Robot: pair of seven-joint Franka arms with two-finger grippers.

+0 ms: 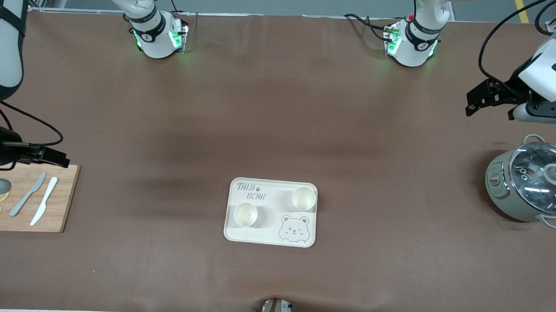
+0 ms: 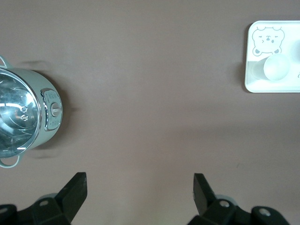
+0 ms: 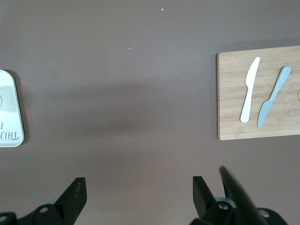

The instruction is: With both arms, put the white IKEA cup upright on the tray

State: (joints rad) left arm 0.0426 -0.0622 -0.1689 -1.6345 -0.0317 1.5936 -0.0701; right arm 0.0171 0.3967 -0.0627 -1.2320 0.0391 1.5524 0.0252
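Nearest the front camera, the tray [image 1: 271,212] lies mid-tabletop carrying two white cups [image 1: 245,214] [image 1: 303,198], both mouth-up, so the placing looks done. Farther up, the right end effector [image 3: 136,194] hangs spread and empty near the cutting board [image 1: 60,198], and the left end effector [image 2: 139,190], equally spread, hangs near the pot [image 1: 530,188], apparently retired clear.
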